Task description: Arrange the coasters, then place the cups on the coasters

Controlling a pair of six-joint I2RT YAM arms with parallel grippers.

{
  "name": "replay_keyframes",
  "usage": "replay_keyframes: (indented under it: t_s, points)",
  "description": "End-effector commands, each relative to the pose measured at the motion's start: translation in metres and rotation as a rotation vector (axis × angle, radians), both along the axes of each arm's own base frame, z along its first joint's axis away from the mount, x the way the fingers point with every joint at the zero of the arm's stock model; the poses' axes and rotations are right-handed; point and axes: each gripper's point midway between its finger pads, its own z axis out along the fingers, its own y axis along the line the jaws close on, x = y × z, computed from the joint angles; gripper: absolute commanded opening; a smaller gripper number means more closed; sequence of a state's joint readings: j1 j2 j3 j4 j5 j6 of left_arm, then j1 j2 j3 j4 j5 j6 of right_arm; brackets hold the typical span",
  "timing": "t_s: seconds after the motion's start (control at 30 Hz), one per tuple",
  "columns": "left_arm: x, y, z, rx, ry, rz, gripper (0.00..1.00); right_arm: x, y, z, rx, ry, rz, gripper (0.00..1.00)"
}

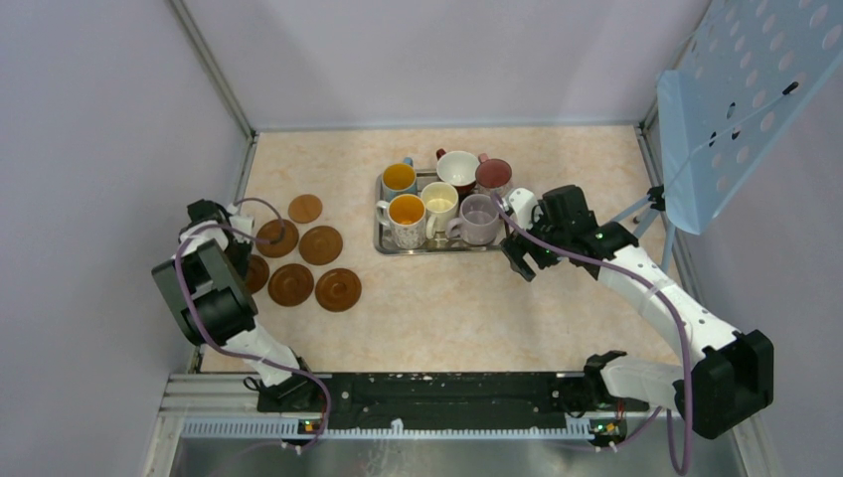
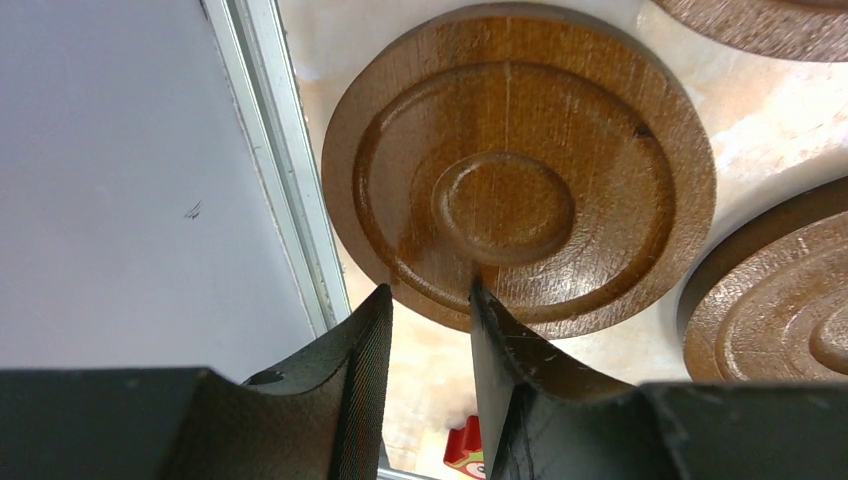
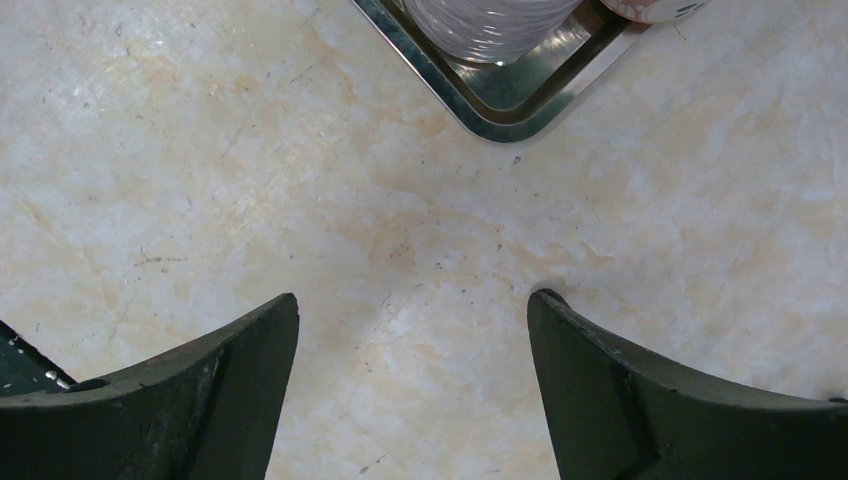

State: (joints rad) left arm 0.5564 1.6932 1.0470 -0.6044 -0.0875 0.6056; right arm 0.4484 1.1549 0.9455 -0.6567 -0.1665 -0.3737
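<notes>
A: Left gripper (image 2: pixel 430 290)?
B: Stands narrowly parted, clamped on nothing. One fingertip (image 2: pixel 490 310) down on the near rim of a coaster (image 2: pixel 510 180), the other just off that edge, beside the wall rail (image 2: pixel 290 180).
A: And that coaster?
B: Lies flat on the table (image 3: pixel 300 150), close to the left wall, close beside its neighbours. Belongs to a loose cluster of six coasters (image 1: pixel 320 244) at the left, all bare.
A: Right gripper (image 3: pixel 412 297)?
B: Spread wide, empty. Hangs over bare table just short of the near right corner of the tray (image 3: pixel 500 125).
A: Cups?
B: All six upright inside the tray. Near row, left to right: white patterned cup (image 1: pixel 407 214) with orange inside, cream cup (image 1: pixel 439 202), lilac cup (image 1: pixel 479 214). Far row: blue cup (image 1: pixel 399 177) with yellow inside, red cup (image 1: pixel 457 167) with white inside, maroon-pink cup (image 1: pixel 493 175).
A: Any on a coaster?
B: None yet.
</notes>
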Motion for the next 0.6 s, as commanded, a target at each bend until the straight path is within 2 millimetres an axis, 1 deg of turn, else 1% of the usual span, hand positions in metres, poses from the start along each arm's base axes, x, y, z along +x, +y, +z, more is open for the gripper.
replay_keyframes:
  t_s: [0.0, 0.1, 0.23, 0.3, 0.5, 0.57]
  points:
    - [-0.012, -0.002, -0.004, -0.012, 0.023, 0.005, 0.41, 0.010, 0.006, 0.019, 0.032, -0.047, 0.000, 0.83]
    - [-0.009, -0.003, 0.000, -0.020, 0.010, 0.007, 0.41, 0.008, 0.005, 0.018, 0.033, -0.045, 0.000, 0.83]
    - [0.012, -0.004, 0.015, -0.051, -0.065, 0.009, 0.41, 0.007, 0.006, 0.016, 0.035, -0.040, 0.001, 0.83]
    - [0.020, -0.002, 0.018, -0.060, -0.077, 0.020, 0.42, 0.007, 0.006, 0.017, 0.038, -0.040, 0.002, 0.83]
    - [0.031, 0.004, 0.016, -0.055, -0.085, 0.020, 0.44, 0.008, 0.006, 0.018, 0.039, -0.042, 0.001, 0.83]
    - [0.032, 0.004, 0.012, -0.058, -0.084, 0.025, 0.44, 0.007, 0.006, 0.018, 0.037, -0.041, 0.002, 0.83]
